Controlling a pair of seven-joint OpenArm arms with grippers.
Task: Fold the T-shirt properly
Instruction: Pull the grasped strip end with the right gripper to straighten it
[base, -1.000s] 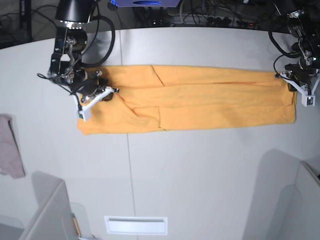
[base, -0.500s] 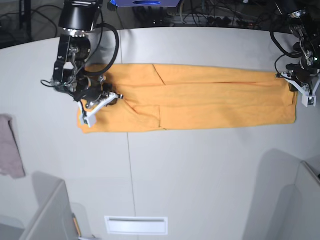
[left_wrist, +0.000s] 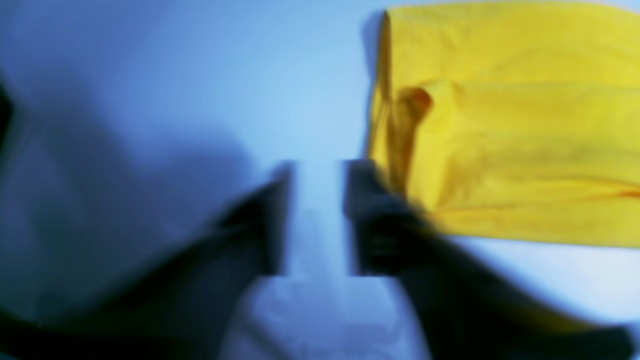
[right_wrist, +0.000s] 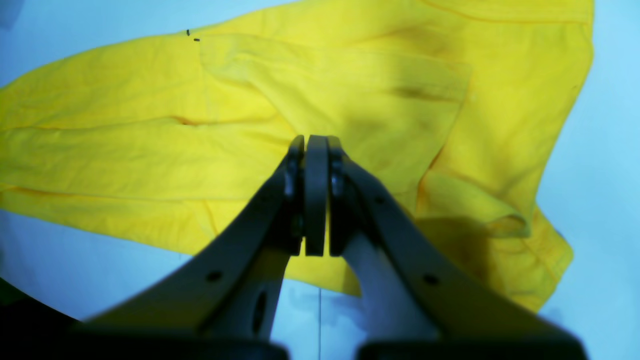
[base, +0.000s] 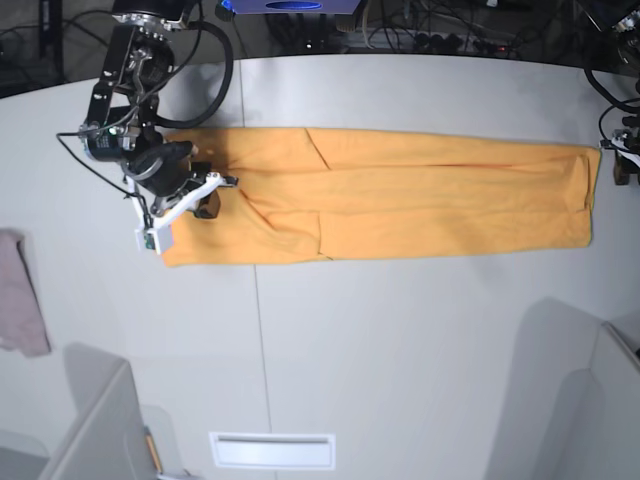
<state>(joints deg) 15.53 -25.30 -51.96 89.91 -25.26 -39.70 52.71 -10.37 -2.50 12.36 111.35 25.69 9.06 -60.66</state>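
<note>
A: Fingers first, since they fill the near part of each wrist view. On the right wrist camera the right gripper (right_wrist: 316, 195) has its two grey jaws pressed flat together, with no cloth between them. It hangs over the T-shirt (right_wrist: 280, 125).

B: And the left gripper (left_wrist: 316, 220)?

A: Blurred, but its wrist view shows two dark fingers (left_wrist: 372, 220) with a clear strip of pale table (left_wrist: 200, 90) between them. The jaws are parted and nothing is in them. One finger sits just at the shirt's end edge; whether it touches I cannot tell.

B: The base view adds what?

A: The whole layout. The T-shirt (base: 400, 195) lies as one long, narrow orange band across the far half of the table (base: 400, 350), folded lengthwise. The right gripper (base: 212, 197) is over one end of the band. The left gripper (base: 622, 165) is cut by the frame edge just off the other end.

B: Anything only the wrist cameras catch?

A: A small black mark (right_wrist: 192, 36) near the shirt's upper edge, and a folded sleeve with its hem. The base view alone shows a pinkish-grey cloth (base: 18, 295) at the table's side, well apart from the shirt.
</note>
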